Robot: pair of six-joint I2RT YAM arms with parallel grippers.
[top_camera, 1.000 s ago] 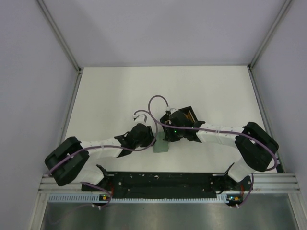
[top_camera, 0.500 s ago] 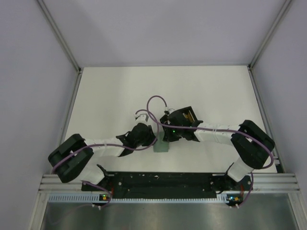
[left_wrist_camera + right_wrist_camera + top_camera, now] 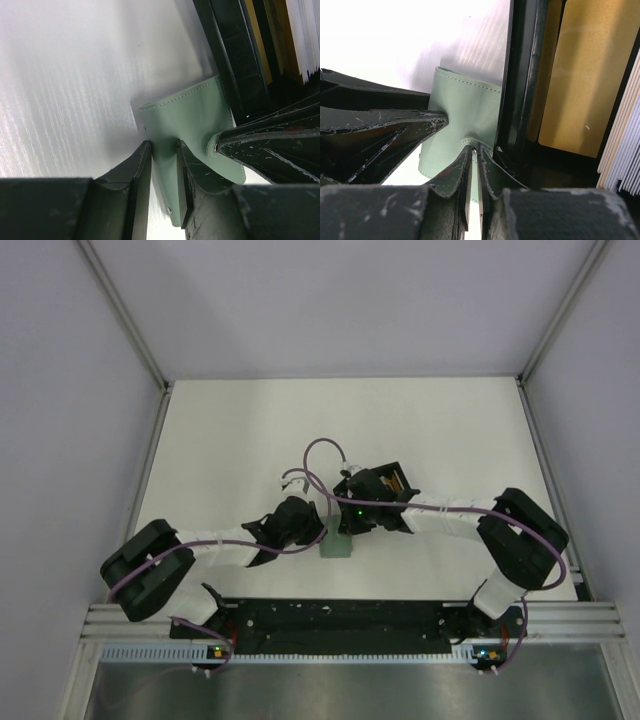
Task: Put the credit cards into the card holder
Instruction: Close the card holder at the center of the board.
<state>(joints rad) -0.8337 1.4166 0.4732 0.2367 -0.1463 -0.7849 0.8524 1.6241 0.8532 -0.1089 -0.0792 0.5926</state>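
Beside the black box [image 3: 385,480] at mid-worktop [image 3: 230,430], we see the left gripper [image 3: 164,150] and right gripper [image 3: 474,150] each pinching a flap of the sage-green card holder [image 3: 335,545], apparently to spread it for the credit cards [image 3: 580,80] in the box.

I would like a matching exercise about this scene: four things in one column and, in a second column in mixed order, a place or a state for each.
Column one:
1. card holder
2. yellow card
3. left claw
4. right claw

Column two:
A. closed on the holder's small strap
B. inside the black box
C. sage green, held from two sides
D. grips the holder's long edge

Pairs: 1-C, 2-B, 3-D, 4-A
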